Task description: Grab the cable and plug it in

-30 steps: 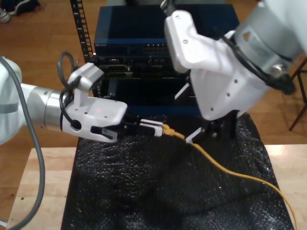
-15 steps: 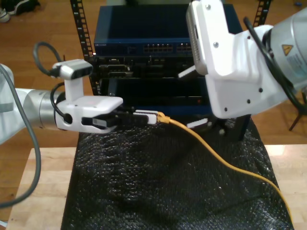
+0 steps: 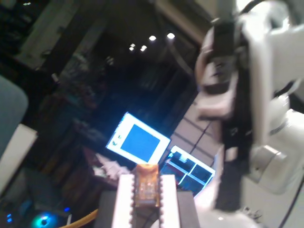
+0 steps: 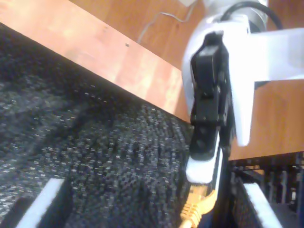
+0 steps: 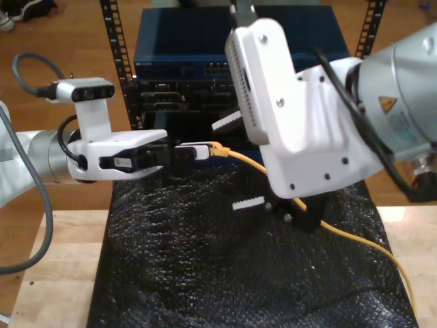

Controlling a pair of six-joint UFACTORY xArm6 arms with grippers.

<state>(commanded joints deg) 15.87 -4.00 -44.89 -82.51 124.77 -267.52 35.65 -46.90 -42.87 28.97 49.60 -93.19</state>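
Note:
The cable (image 5: 328, 229) is thin and yellow-orange. It runs from the exterior view's lower right across the black mat up to my first gripper (image 5: 198, 150). That gripper is shut on the cable's plug end (image 5: 217, 150) and holds it level in front of the rack. Between its white fingers (image 3: 124, 199), the clear plug (image 3: 146, 187) points back into the gripper. My second gripper (image 5: 225, 166) hangs open just beside the plug, holding nothing. Its two white pads (image 4: 45, 204) stand wide apart. It looks onto my first gripper (image 4: 204, 166) and the yellow boot (image 4: 197, 206).
A blue network switch (image 5: 184, 48) with a row of ports (image 5: 217, 68) sits in the rack behind the plug. A black bubble mat (image 5: 205, 273) covers the wooden table (image 5: 61, 260). The large second arm (image 5: 321, 137) crowds the exterior view's right half.
My first gripper has lifted the plug off the mat and levelled it toward the rack. The second arm has swung toward the exterior view's left, closer to the plug.

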